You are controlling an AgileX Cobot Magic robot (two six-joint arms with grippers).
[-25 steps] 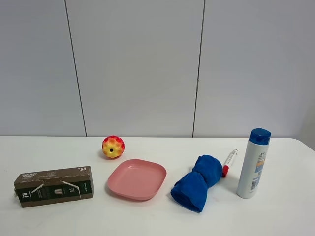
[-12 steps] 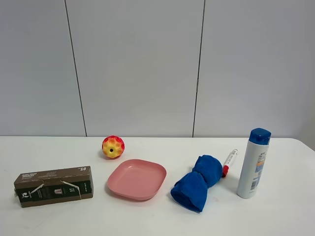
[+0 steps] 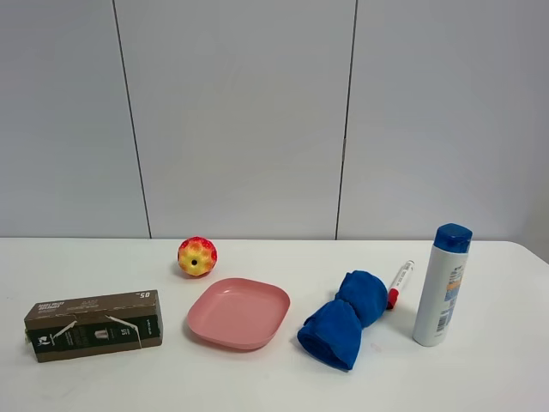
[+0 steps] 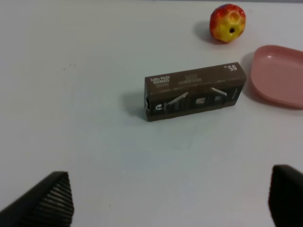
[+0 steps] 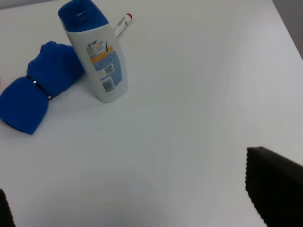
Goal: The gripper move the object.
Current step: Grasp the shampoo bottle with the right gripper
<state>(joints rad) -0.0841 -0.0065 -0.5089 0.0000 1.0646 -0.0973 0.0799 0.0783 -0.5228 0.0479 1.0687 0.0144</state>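
Note:
The tall white shampoo bottle (image 3: 443,285) with a blue cap stands upright at the right of the white table, and also shows in the right wrist view (image 5: 95,52). Neither arm shows in the exterior view. In the right wrist view my right gripper (image 5: 137,203) is open, its black fingertips (image 5: 274,187) wide apart, well short of the bottle and holding nothing. In the left wrist view my left gripper (image 4: 165,208) is open and empty, its fingertips (image 4: 45,203) far apart, above bare table short of the brown box (image 4: 194,91).
A brown box (image 3: 93,325) lies at the left, a red-yellow ball (image 3: 197,256) behind a pink plate (image 3: 238,312) in the middle. A bunched blue cloth (image 3: 345,318) and a red-capped white marker (image 3: 398,284) lie just left of the bottle. The table's right edge (image 5: 286,23) is well away from the bottle.

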